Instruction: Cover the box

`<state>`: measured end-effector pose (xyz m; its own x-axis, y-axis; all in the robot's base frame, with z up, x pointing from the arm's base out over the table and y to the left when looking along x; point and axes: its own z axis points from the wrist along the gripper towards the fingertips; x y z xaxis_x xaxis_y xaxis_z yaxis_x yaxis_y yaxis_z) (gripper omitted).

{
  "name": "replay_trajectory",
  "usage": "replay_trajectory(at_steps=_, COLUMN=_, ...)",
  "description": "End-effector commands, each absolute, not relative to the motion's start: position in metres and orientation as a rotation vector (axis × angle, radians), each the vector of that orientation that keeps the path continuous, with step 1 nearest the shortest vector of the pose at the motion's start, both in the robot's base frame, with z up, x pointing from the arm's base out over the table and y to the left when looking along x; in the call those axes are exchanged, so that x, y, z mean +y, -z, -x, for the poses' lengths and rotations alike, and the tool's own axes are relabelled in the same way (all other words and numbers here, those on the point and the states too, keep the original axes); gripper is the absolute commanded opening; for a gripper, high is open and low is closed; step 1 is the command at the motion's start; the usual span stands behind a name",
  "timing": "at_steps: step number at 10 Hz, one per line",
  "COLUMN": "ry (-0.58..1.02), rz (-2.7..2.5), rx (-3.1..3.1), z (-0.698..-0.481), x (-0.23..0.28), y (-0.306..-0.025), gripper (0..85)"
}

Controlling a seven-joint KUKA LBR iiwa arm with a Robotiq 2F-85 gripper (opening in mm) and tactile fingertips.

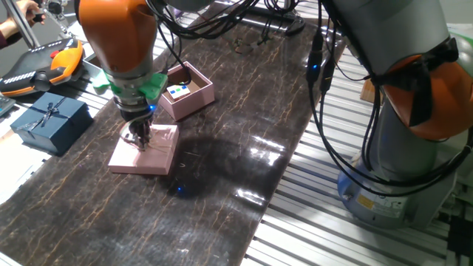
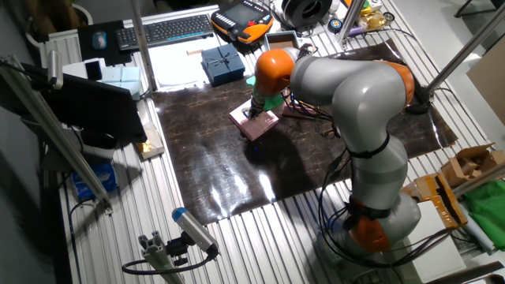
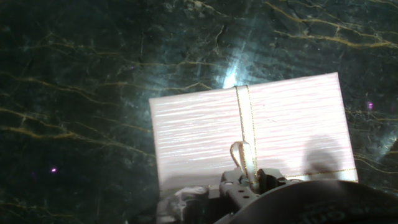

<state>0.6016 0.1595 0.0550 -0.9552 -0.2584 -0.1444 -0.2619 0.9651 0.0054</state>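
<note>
The pink lid [image 1: 159,157] lies flat on the dark marbled mat [image 1: 222,185], its thin gold bow facing up. My gripper [image 1: 139,140] stands straight down over the lid's middle, fingers drawn together at the bow loop [image 3: 244,152]. The hand view shows the lid [image 3: 199,137] filling the middle, with the fingertips low in the frame around the ribbon. The open pink box [image 1: 201,96] sits just behind the lid, apart from it, with a white card with coloured dots inside. In the other fixed view the lid [image 2: 263,126] lies under my hand.
A dark blue box with a bow [image 1: 48,122] stands off the mat to the left, beside an orange teach pendant [image 1: 44,66]. Cables hang over the mat's far side. The arm's base [image 1: 414,148] rises at the right, on the slatted aluminium table.
</note>
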Motion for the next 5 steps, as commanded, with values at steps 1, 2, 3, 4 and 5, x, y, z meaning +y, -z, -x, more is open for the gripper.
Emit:
replay_trajectory(at_steps=1, ry=-0.039, rz=0.395, rx=2.971, z=-0.6018, x=0.1596, y=-0.0546, gripper=20.3)
replay_trajectory(at_steps=2, ry=-0.049, rz=0.405, rx=2.977, z=-0.6018, x=0.1596, y=-0.0548, gripper=4.3)
replay_trajectory(at_steps=3, ry=-0.049, rz=0.410, rx=2.977, z=-0.6017, x=0.1597, y=-0.0553, gripper=0.7)
replay_trajectory(at_steps=4, ry=-0.029, rz=0.414, rx=2.970, z=-0.6017, x=0.1595, y=-0.0564, gripper=0.7)
replay_trajectory(at_steps=5, ry=-0.019, rz=0.403, rx=2.968, z=-0.6017, x=0.1592, y=-0.0580, gripper=0.7)
